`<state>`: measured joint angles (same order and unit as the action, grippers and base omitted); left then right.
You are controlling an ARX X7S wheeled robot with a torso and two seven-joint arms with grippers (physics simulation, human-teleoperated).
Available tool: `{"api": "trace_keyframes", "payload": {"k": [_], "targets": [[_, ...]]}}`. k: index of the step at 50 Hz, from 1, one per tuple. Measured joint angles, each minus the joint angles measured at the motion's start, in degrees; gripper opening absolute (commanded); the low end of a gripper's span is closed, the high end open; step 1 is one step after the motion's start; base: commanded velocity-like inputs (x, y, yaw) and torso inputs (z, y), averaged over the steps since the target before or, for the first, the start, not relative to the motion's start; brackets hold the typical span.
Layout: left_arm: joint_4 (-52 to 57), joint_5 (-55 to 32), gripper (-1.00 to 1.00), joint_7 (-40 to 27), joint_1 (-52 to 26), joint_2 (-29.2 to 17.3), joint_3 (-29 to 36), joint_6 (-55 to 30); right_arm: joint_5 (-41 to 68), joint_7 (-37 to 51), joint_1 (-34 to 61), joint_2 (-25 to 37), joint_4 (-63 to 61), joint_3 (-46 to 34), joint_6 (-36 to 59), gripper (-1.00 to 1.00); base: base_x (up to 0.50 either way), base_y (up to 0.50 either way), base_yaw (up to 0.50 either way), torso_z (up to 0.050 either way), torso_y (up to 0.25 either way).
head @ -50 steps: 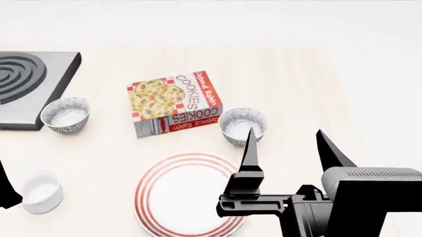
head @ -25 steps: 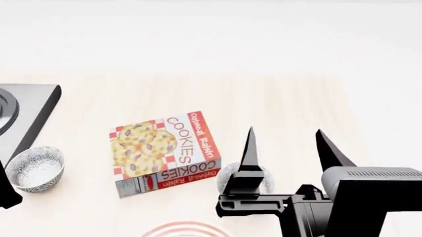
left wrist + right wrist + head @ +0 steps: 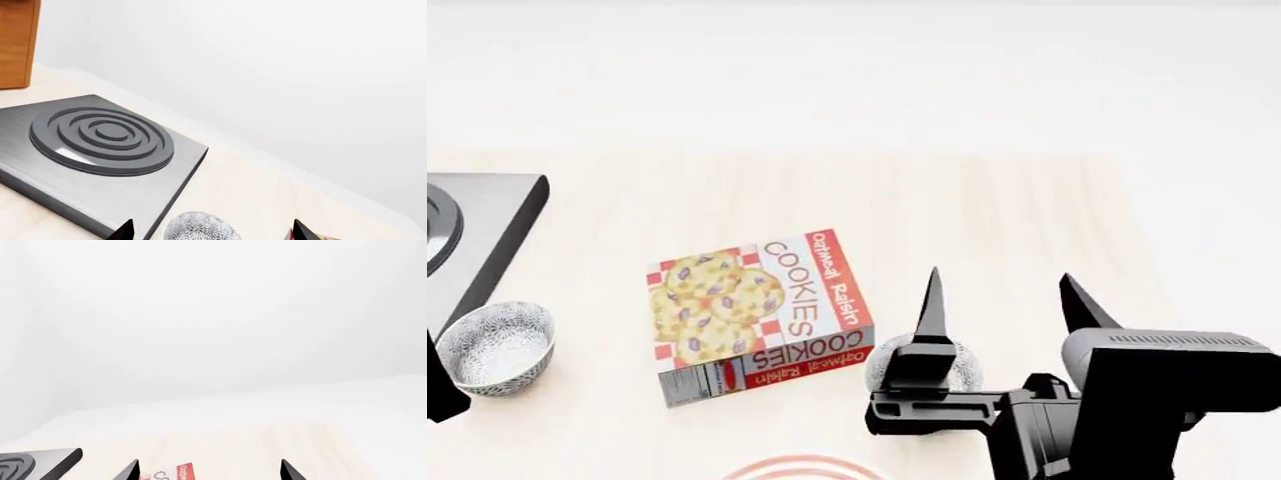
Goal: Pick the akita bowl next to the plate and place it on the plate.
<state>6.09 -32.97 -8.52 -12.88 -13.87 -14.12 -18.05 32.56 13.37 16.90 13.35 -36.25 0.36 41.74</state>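
Spanning the scene is the pale wooden counter (image 3: 1001, 210), with the corner of a flat grey stove plate with dark concentric rings (image 3: 474, 235) at its far left. Near the middle lies the red-and-white cookie box printed with oatmeal cookies (image 3: 754, 312). At the near edge of the head view, only a thin arc of the large white plate with red rings (image 3: 801, 466) shows. The right gripper (image 3: 1001, 300) hangs with its two black fingers spread apart and nothing between them. Just right of the box and just beyond the plate sits the small black-and-white speckled akita bowl (image 3: 961, 362), partly hidden behind that gripper's left finger. A second speckled bowl (image 3: 497, 347) rests beside the stove plate, well apart from the plate. The left gripper (image 3: 210, 231) shows only two separated fingertips, empty. Judging by this, nothing is grasped yet: picking and placing both remain.
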Motion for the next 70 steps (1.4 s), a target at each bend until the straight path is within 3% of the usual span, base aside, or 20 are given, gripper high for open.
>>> {"api": "trace_keyframes", "payload": {"k": [36,70], "targets": [[-0.90,-0.65,1.00,-0.41,-0.07,-0.36,0.31,0.84,2.87,4.12,24.31,0.86,24.19,-2.64,21.58,1.00,0.00,0.00,0.00,0.000,0.000],[-1.26,-0.98,1.00,-0.93,0.00,-0.89,0.95,1.50,-0.45,-3.67,44.34,-1.45,62.64,-9.27,21.61,1.00,0.00,0.00,0.00,0.000,0.000]]}}
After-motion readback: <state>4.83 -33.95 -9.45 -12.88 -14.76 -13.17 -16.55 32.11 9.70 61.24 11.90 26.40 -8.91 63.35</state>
